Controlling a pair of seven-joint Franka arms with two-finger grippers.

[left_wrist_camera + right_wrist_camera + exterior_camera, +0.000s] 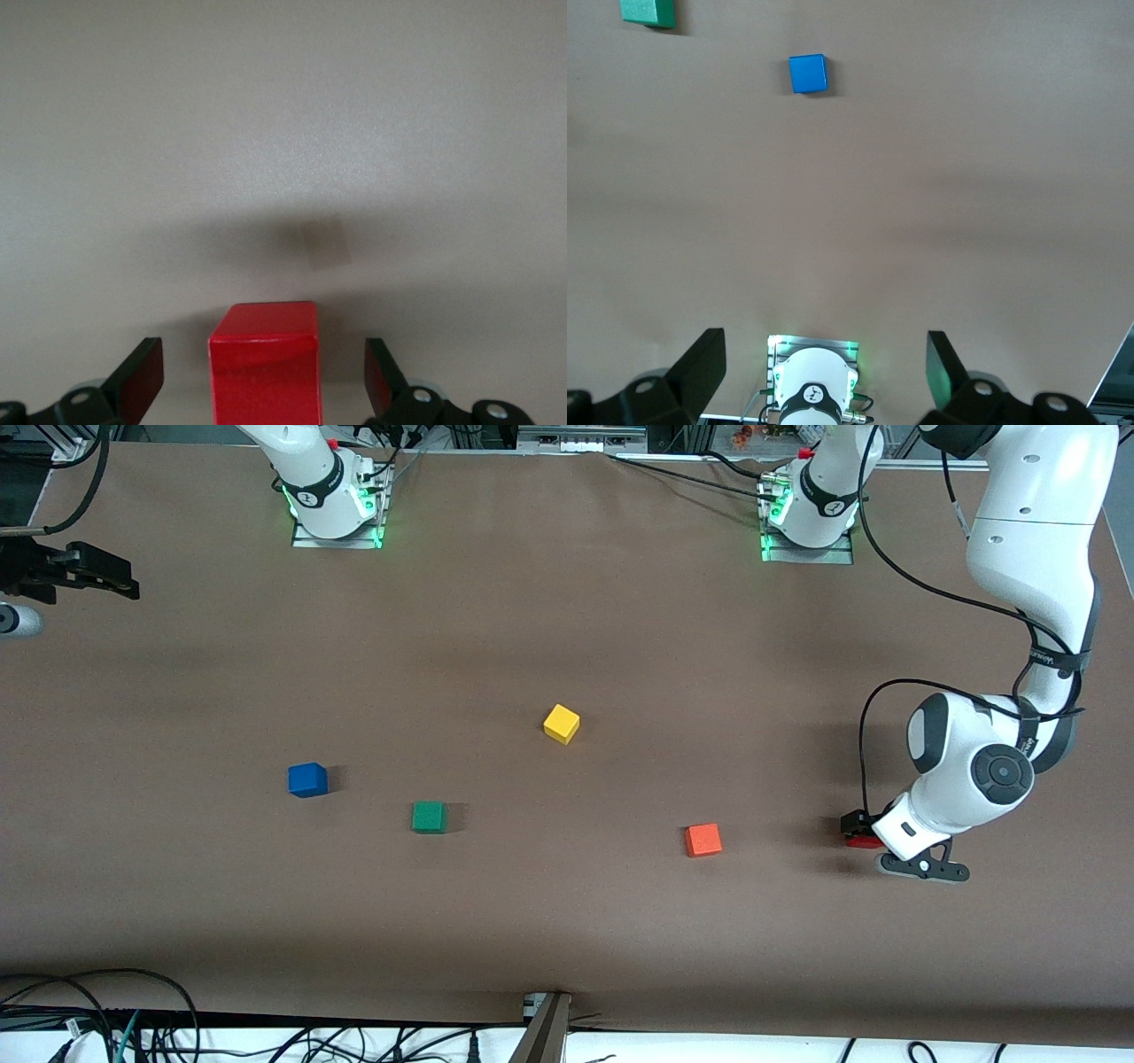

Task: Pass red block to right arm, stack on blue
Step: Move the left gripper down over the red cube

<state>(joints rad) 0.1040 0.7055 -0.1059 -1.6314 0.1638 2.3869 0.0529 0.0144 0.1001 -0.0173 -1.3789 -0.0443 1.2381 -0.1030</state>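
Observation:
The red block (862,841) sits on the table at the left arm's end. My left gripper (856,831) is just above it. In the left wrist view the block (264,354) stands between the two fingers (142,381) with a gap on each side, so the left gripper (264,385) is open. The blue cube (307,779) sits toward the right arm's end and also shows in the right wrist view (808,73). My right gripper (97,571) waits high over the table's edge at the right arm's end, open and empty (824,372).
An orange cube (702,840), a green cube (429,817) and a yellow cube (561,724) lie between the red and blue ones. The green cube also shows in the right wrist view (648,11). The right arm's base (813,390) is off to one side of its gripper.

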